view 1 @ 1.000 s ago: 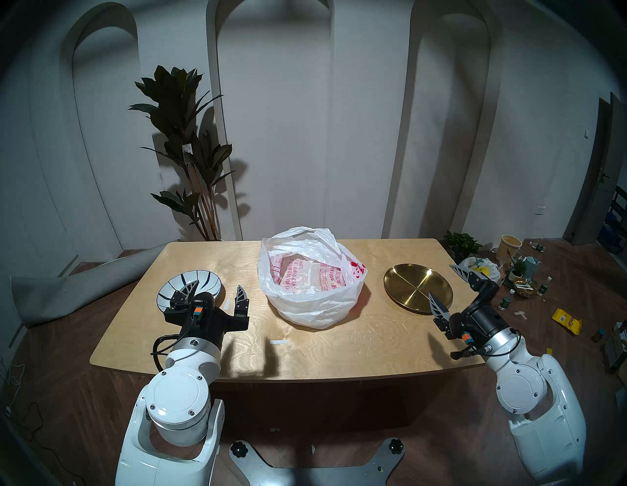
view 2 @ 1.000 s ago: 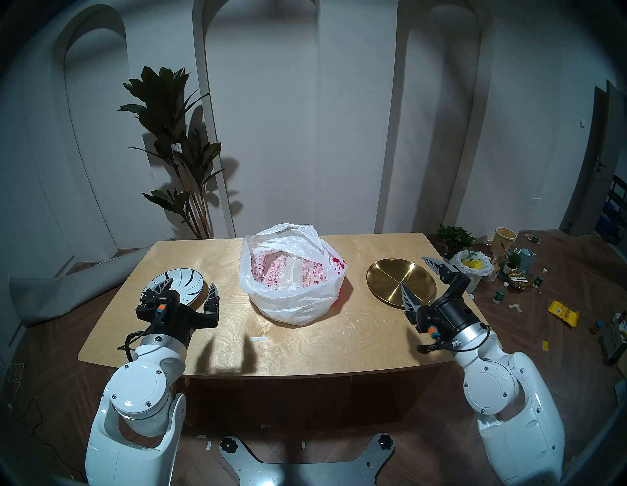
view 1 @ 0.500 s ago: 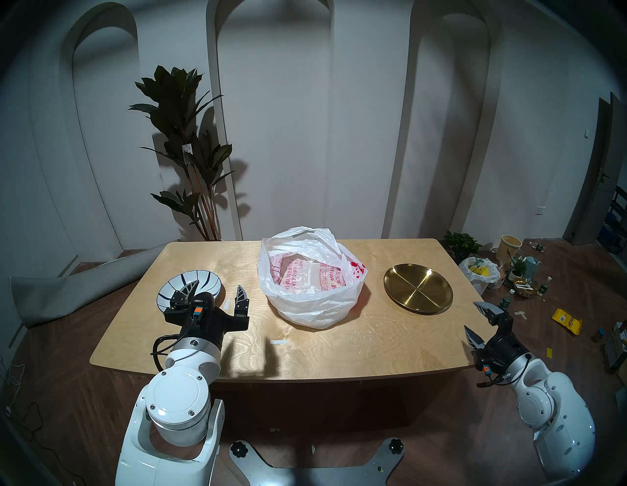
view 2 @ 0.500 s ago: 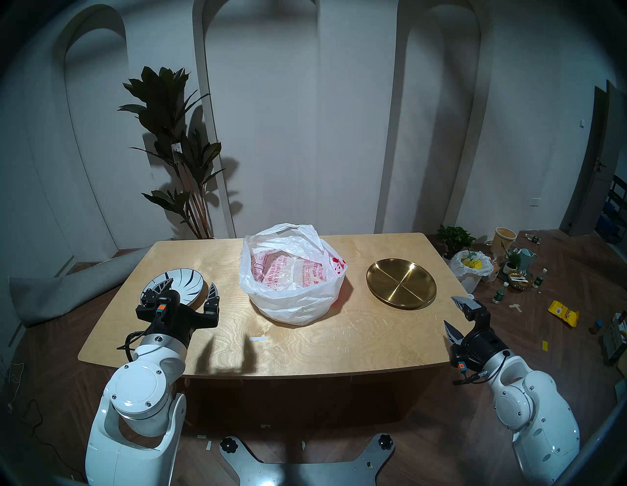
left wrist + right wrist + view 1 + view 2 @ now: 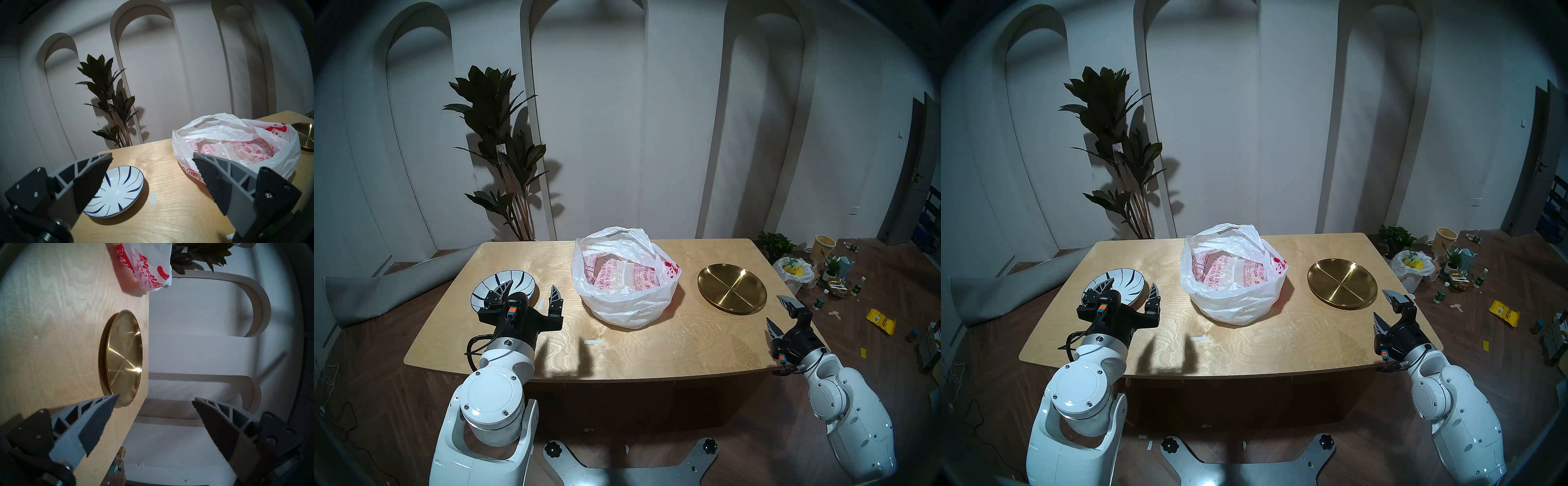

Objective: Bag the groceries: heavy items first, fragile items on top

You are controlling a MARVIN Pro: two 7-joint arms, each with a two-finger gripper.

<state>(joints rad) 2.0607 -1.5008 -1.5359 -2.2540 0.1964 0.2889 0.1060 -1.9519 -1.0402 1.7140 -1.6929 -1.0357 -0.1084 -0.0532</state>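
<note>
The gold metal plate (image 5: 732,288) lies flat on the right of the wooden table (image 5: 653,353); it also shows in the right wrist view (image 5: 125,358). The white plate with dark stripes (image 5: 521,281) lies at the left, also seen in the left wrist view (image 5: 119,188). The white plastic bag with red print (image 5: 626,302) stands open in the middle. My left gripper (image 5: 533,285) is open and empty, above the striped plate's near right edge. My right gripper (image 5: 773,308) is open and empty, turned on its side, at the table's right edge just short of the gold plate.
Small white tape strips (image 5: 592,341) lie on the table. A tall potted plant (image 5: 500,152) stands behind the table's far left corner. Bottles, cups, a small plant and packets litter the floor (image 5: 836,281) on the right. A grey roll (image 5: 382,288) lies on the floor at the left.
My right gripper drew back from over the gold plate to beyond the table's right front corner, then came partway back toward the plate. It stayed open. The left arm has not moved.
</note>
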